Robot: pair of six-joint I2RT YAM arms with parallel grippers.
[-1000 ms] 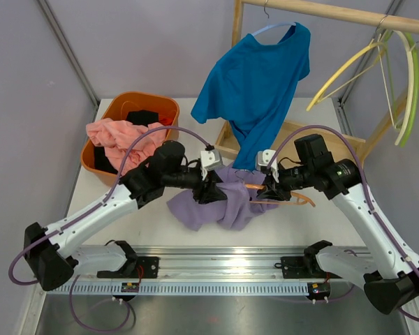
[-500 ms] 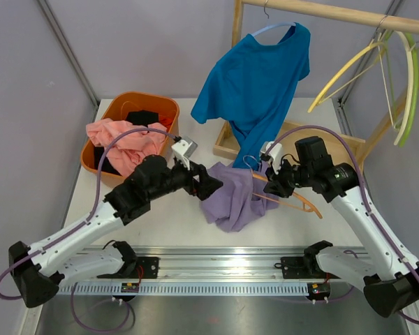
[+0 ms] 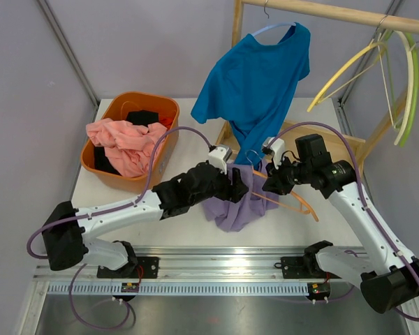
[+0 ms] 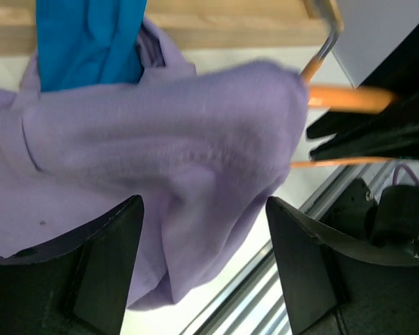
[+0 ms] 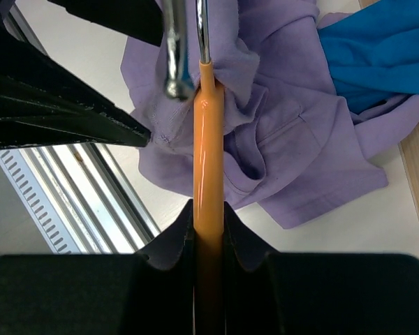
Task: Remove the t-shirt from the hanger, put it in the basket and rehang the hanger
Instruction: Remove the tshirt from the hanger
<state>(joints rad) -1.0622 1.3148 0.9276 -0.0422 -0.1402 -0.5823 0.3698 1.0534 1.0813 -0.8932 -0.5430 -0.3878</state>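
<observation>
From above, the left pincer (image 3: 236, 187) sits over the lilac t-shirt (image 3: 230, 209), which hangs on the orange hanger above the bench (image 3: 181, 229). The right pincer (image 3: 271, 183) is alongside with the orange hanger (image 3: 297, 202).

Left wrist: the jaws are apart, with cloth between and ahead of them, ungripped.

Right wrist: the jaws are clamped on the hanger's arm, with the shirt draped beyond.

The step appears to be freeing the shirt. Next, the left pincer must pinch the cloth and draw it away.

lilac t-shirt (image 3: 232, 206), orange hanger (image 3: 298, 203), white table (image 3: 195, 232)
</observation>
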